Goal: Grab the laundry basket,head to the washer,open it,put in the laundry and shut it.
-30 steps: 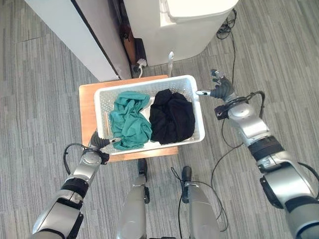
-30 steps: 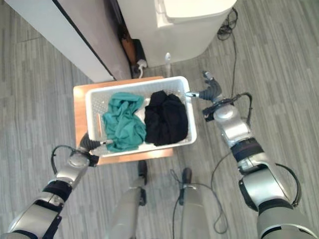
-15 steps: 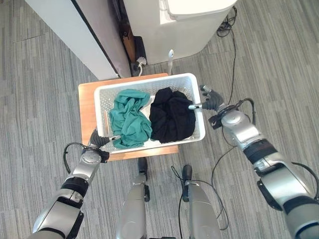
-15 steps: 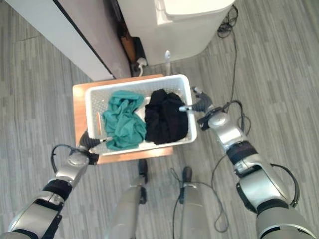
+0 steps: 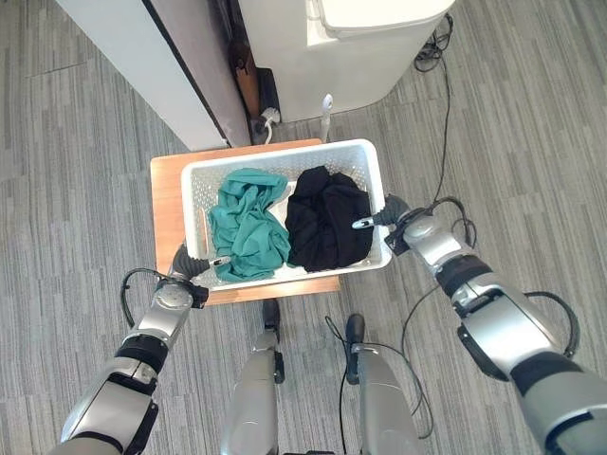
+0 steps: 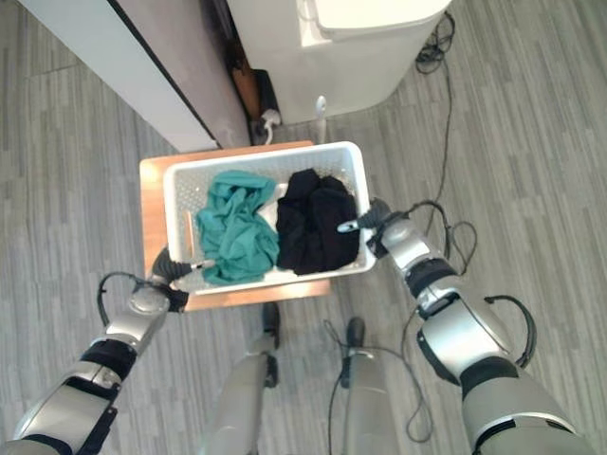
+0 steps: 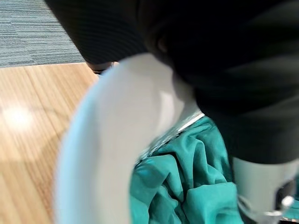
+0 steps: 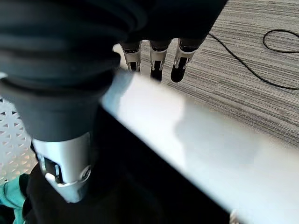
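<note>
The right hand [image 5: 391, 216] is open astride the right-hand rim of the white laundry basket [image 5: 285, 167]: its own wrist view shows the thumb [image 8: 65, 175] inside, over the black clothing [image 5: 327, 221], and the fingers [image 8: 154, 58] curled down the outer side, so the rim is between them. In the head views this hand sits at about 3 o'clock on the basket.

The left hand [image 5: 193, 267] is at the basket's 8 o'clock corner, near the robot. Its wrist view shows the white rim running close under the dark cover with the thumb [image 7: 261, 186] reaching inside beside the teal clothing [image 5: 245, 224]; the fingers are hidden, so whether it has closed on the rim cannot be told.

The basket rests on a small wooden table [image 5: 167, 205], which shows as a bare strip at 9 o'clock and a thin edge at 6 o'clock. Inside, the teal clothing fills the 9 o'clock half and the black clothing the 3 o'clock half, the two heaps touching at the middle.

At 12 o'clock from the basket, close by across a narrow strip of grey floor, stands the white washer [image 5: 356, 47], and at 11 o'clock a white cabinet [image 5: 133, 66].
</note>
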You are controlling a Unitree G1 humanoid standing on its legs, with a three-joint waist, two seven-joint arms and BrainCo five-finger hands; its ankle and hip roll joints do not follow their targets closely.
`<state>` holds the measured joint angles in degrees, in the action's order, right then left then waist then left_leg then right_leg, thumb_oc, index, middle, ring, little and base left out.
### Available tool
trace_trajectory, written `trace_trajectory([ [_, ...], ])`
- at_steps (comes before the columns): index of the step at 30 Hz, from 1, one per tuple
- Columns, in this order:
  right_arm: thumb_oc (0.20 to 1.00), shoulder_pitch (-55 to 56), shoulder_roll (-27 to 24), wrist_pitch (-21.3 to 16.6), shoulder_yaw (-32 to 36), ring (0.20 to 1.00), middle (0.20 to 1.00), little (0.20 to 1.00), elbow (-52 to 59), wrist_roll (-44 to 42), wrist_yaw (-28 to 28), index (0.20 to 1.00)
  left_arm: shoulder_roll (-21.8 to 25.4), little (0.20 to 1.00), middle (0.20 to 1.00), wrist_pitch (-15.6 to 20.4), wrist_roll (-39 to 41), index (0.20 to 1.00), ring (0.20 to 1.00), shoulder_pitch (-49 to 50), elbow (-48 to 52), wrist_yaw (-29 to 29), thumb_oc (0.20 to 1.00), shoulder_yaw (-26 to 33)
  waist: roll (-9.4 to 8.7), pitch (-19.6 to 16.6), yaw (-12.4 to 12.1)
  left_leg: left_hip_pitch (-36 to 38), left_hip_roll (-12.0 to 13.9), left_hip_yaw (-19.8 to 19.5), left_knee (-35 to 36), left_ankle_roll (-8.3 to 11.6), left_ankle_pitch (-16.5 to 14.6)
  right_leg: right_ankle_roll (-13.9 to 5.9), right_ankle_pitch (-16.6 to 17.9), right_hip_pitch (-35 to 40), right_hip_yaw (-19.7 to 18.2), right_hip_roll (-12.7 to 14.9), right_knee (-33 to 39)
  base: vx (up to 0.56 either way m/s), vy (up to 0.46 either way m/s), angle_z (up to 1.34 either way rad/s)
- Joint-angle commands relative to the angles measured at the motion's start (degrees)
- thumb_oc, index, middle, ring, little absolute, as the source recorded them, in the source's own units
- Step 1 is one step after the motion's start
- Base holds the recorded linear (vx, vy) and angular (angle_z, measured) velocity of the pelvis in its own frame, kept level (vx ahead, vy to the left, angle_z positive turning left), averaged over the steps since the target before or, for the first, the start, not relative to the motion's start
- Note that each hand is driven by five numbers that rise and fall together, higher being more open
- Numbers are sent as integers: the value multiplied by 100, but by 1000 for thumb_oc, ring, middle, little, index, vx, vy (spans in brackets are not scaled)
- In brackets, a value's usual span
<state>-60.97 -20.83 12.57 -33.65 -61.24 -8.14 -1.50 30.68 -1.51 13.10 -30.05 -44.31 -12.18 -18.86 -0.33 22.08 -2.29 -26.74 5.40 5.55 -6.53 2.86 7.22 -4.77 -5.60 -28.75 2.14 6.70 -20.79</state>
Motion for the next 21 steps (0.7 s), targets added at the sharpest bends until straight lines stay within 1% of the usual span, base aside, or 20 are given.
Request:
trace_trajectory([
  [1, 1000, -451, -58, -72, -166, 1000, 1000, 1000, 0, 9, 7, 1000, 71, 1000, 1000, -53, -94, 1000, 1000, 42, 222, 21, 1000, -73, -68, 1, -48, -235, 130, -479, -799, 70, -861, -39, 831, -9, 132, 235, 787, 0, 0, 0],
  [2, 1000, -452, -56, -71, -167, 1000, 1000, 1000, 0, 9, 7, 1000, 73, 1000, 1000, -56, -95, 1000, 1000, 45, 225, 21, 1000, -71, -68, 1, -48, -234, 130, -478, -799, 70, -862, -39, 831, -8, 131, 235, 787, 0, 0, 0],
  [4, 1000, -475, -94, -92, -150, 1000, 1000, 1000, 142, -82, 30, 1000, 271, 1000, 1000, -69, -281, 1000, 1000, -1, 547, -44, 1000, 37, -60, 11, -67, -217, 132, -484, -792, 69, -870, -51, 824, -10, 132, 240, 776, 0, 0, 0],
  [8, 1000, -455, -163, -102, -130, 1000, 1000, 1000, 331, -83, 36, 1000, 358, 1000, 1000, -64, -427, 1000, 1000, -45, 783, -78, 1000, 117, -59, 16, -59, -228, 128, -488, -795, 70, -875, -54, 816, -23, 132, 244, 771, 0, 0, 0],
  [13, 1000, -389, -348, -134, -26, 1000, 1000, 1000, 697, -56, 68, 1000, 563, 1000, 1000, -62, -749, 1000, 1000, 42, 1371, -117, 1000, 316, -47, -27, -60, -208, 130, -476, -797, 56, -930, -60, 800, -23, 109, 240, 767, 6, -2, 0],
  [16, 1000, -364, -526, -150, 33, 1000, 1000, 1000, 904, -58, 68, 1000, 652, 1000, 1000, -137, -1024, 1000, 1000, -135, 1267, -175, 1000, 320, -39, -55, -32, -198, 139, -452, -848, 48, -980, -68, 781, -45, 70, 241, 734, 11, 0, 0],
  [19, 1000, -404, -577, -138, 50, 1000, 1000, 1000, 981, -73, 61, 1000, 640, 1000, 1000, -186, -1057, 1000, 1000, -220, 1171, -168, 1000, 273, -44, -45, -24, -231, 145, -424, -892, 42, -997, -72, 797, -90, 58, 238, 723, -2, 4, -1],
  [21, 1000, -443, -636, -107, -17, 1000, 1000, 1000, 1139, -10, 29, 1000, 529, 1000, 1000, -228, -980, 1000, 1000, -466, 884, -196, 1000, 160, -63, -18, 23, -302, 155, -410, -974, 30, -1020, -72, 818, -139, 53, 227, 732, -10, 5, -7],
])
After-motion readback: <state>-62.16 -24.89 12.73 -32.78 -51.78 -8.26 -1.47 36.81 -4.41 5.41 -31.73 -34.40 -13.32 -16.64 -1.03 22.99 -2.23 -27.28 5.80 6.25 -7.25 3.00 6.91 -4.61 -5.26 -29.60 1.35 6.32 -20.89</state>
